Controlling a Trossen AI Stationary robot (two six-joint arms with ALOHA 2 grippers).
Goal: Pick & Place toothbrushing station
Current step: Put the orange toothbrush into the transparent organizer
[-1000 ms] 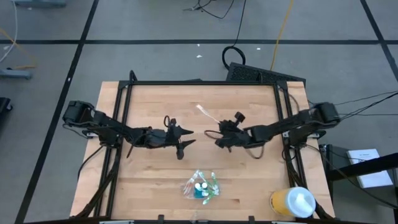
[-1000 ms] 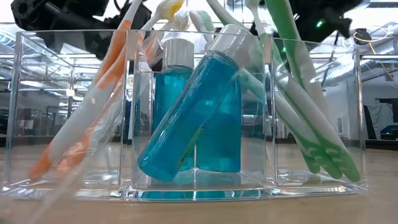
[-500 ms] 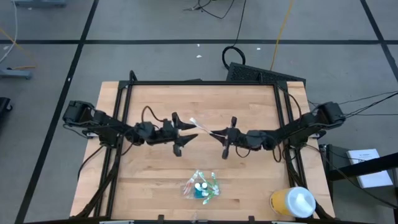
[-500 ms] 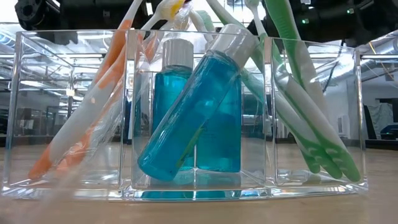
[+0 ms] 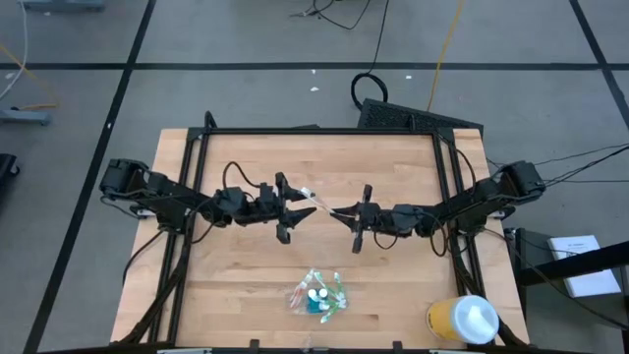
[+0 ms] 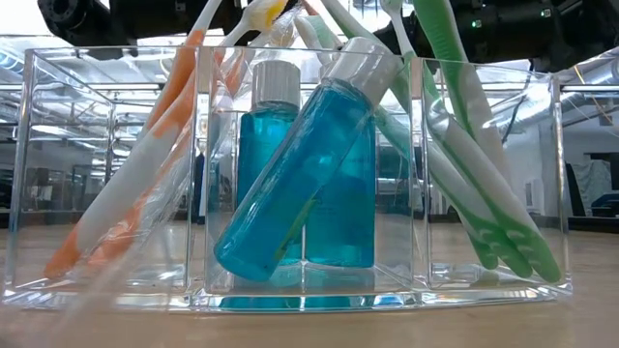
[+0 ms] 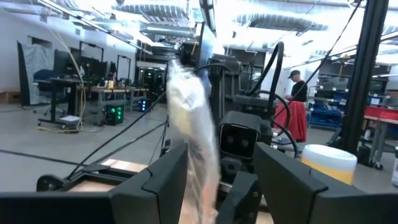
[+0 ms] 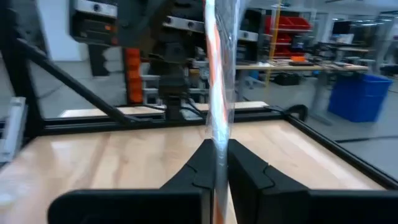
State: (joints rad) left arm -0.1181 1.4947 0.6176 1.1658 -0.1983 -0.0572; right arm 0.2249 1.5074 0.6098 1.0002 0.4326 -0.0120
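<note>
The left tool [image 5: 295, 205] hangs over the middle of the tabletop [image 5: 246, 285], its fingers [image 7: 155, 186] spread partway around one end of a wrapped toothbrush [image 5: 316, 202]; the left wrist view shows the crinkled wrapper [image 7: 189, 124] standing between them, though whether they press on it cannot be told. The brush spans the gap between the two arms – its other end is pinched in the right tool [image 5: 339, 212], whose fingers [image 8: 239, 168] sit shut tight on the clear wrapper with an orange handle [image 8: 214, 62] inside. Nearer the front edge, well apart from both tools, the station [image 5: 316, 295] sits on the wood – a clear three-compartment holder [image 6: 309, 280]. In the low view its left compartment holds an orange-and-white brush [image 6: 135, 184], the middle one three blue bottles [image 6: 309, 174] with white caps, two upright and one leaning, and the right one green-and-white brushes [image 6: 484, 184]. At the tabletop's front right corner stands a yellow cup [image 5: 462, 320] with a white lid. A person [image 7: 298, 106] stands in the room behind
</note>
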